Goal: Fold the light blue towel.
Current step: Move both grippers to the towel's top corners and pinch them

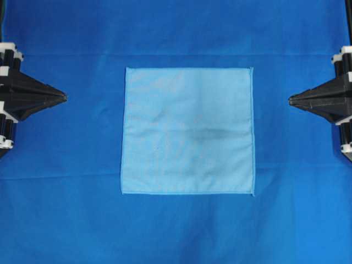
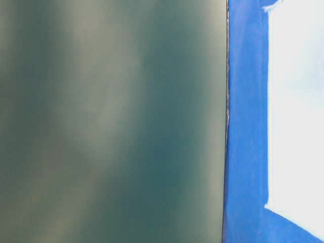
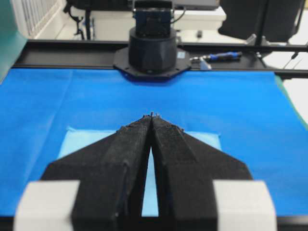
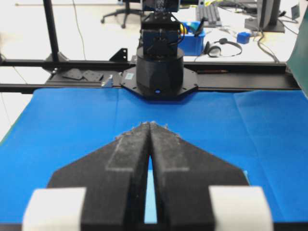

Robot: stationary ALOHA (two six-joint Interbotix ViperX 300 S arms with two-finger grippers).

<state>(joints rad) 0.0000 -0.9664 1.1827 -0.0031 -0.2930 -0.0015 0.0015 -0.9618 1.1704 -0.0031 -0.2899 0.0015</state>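
Big dark blue sheet (image 1: 176,33) covers the table. The light blue towel (image 1: 187,131) lies flat in the middle, not folded yet. Looks soft, thin & floppy, so prob. best to pinch a corner or hem. Left gripper (image 1: 65,98) & right gripper (image 1: 290,99) wait at the sides, both pressed together, holding nothing.

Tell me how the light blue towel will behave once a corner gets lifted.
The light blue towel is thin and faintly creased, so it will likely drape limply. Lying flat on the royal-blue sheet, it may be hard to pinch, and could drag rather than fold.
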